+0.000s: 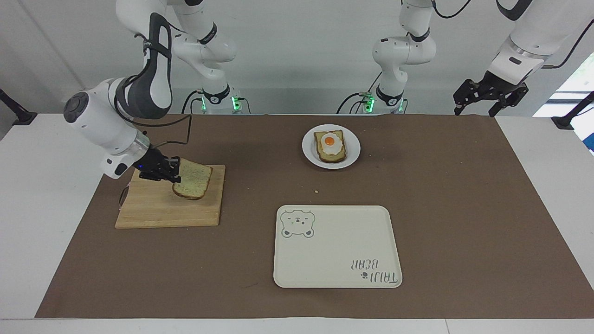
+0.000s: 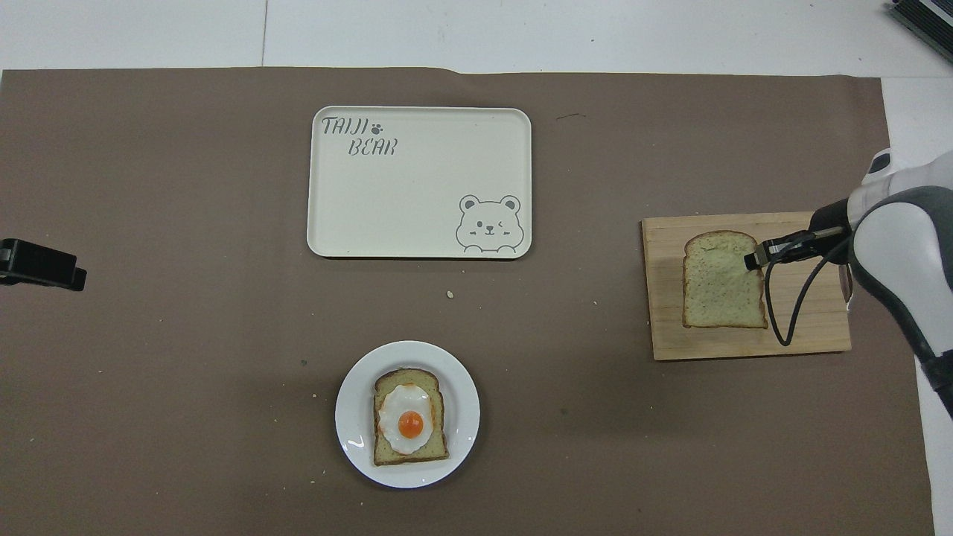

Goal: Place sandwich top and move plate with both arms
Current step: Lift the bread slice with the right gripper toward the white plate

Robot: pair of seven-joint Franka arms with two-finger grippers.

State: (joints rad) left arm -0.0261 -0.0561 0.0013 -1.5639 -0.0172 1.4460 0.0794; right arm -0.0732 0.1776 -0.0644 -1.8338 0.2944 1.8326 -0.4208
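The sandwich top (image 1: 195, 179) (image 2: 724, 289), a plain pale slice with brown crust, hangs tilted just above the wooden board (image 1: 158, 211) (image 2: 670, 339). My right gripper (image 1: 174, 175) (image 2: 750, 260) is shut on the slice's edge at the right arm's end of the table. The white plate (image 1: 353, 147) (image 2: 465, 417) sits close to the robots at mid-table and carries a toast slice with a fried egg (image 1: 330, 146) (image 2: 409, 418). My left gripper (image 1: 476, 110) (image 2: 43, 265) waits open, raised over the table's edge at the left arm's end.
A cream rectangular tray with a bear drawing (image 1: 336, 246) (image 2: 417, 193) lies farther from the robots than the plate. A brown mat (image 1: 464, 208) covers the table. A few crumbs lie between plate and tray.
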